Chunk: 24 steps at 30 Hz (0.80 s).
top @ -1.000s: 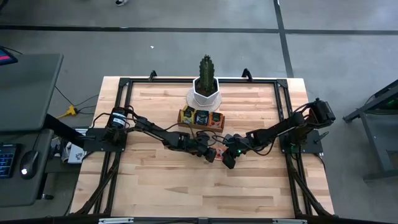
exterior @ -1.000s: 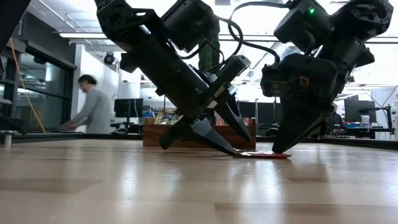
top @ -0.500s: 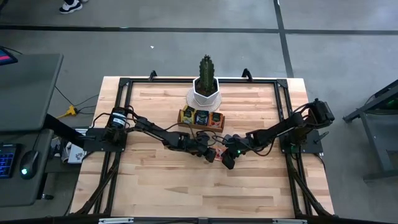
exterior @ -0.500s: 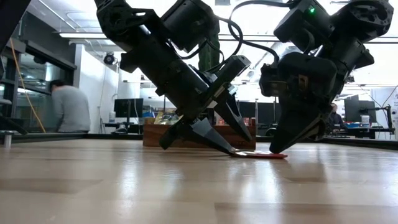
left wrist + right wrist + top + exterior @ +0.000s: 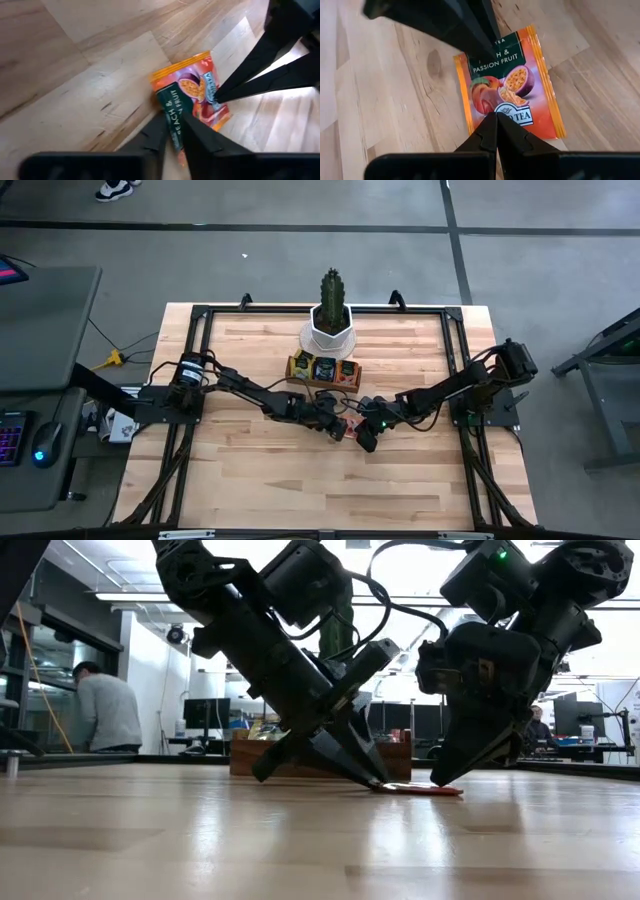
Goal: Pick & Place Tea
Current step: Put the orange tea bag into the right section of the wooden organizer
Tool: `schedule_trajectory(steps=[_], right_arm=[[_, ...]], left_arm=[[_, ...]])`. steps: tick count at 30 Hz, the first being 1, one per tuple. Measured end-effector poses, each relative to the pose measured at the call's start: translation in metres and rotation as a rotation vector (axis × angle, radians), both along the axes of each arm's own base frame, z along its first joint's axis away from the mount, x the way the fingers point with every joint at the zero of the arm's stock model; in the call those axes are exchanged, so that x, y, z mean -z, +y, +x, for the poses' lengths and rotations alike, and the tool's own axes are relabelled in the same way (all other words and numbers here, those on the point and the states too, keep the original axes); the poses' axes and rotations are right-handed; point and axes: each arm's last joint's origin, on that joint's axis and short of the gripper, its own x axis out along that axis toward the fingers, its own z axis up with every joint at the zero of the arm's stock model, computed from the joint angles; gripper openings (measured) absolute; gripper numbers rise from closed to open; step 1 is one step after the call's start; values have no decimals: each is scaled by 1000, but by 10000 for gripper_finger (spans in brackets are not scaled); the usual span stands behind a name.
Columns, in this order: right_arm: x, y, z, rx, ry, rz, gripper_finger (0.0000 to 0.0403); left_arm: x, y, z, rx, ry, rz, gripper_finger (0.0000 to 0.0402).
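Observation:
One orange-red tea sachet (image 5: 349,430) lies flat on the wood in front of the tray. It shows label up in the left wrist view (image 5: 192,92) and the right wrist view (image 5: 512,80). My left gripper (image 5: 175,127) slants down onto the end bearing the dark green label, fingers still slightly apart. My right gripper (image 5: 496,117) stands shut with its tips on the sachet's opposite, white-logo end. In the low view the left gripper (image 5: 380,783) and right gripper (image 5: 440,783) meet the sachet (image 5: 420,789) from either side. Other sachets fill the brown tray (image 5: 323,370). My left gripper's fingers (image 5: 160,132) are closing on the sachet's green-label edge (image 5: 167,102), slanting down from the table's left. A strip of the sachet shows between them. The sachet lies flat on the table. My right gripper's shut fingertips (image 5: 490,125) press down on the sachet's printed face near the white logo (image 5: 517,116), slanting in from the table's right. The sachet stays flat on the wood under them.
The wooden tray (image 5: 245,758) stands just beyond the grippers, and behind it a cactus in a white pot (image 5: 330,335). A black frame (image 5: 200,315) runs along the table's edges. Bare wood lies toward the near edge. A person (image 5: 105,715) stands in the room behind.
My left gripper is closing: in the low view its two fingers stood apart, and they now lie closer together at the sachet's left end. My right gripper has shifted a little toward the left along the sachet. The sachet has stayed flat.

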Motion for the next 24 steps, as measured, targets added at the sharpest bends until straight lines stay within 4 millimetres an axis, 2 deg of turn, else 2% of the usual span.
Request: schedule_trajectory(steps=[2, 4, 15, 20, 24], right_arm=[[0, 0, 0, 1, 0, 0, 0], [0, 0, 0, 1, -1, 0, 0], [-3, 0, 0, 4, -12, 7, 0], [-19, -1, -2, 13, -63, 13, 0], [-40, -4, -11, 44, -96, -12, 0]], left_arm=[[1, 0, 0, 10, 4, 16, 27], [1, 0, 0, 18, 4, 33, 8], [0, 0, 0, 38, -6, 66, 1], [0, 0, 1, 40, -9, 71, 0], [0, 0, 1, 61, -11, 95, 0]])
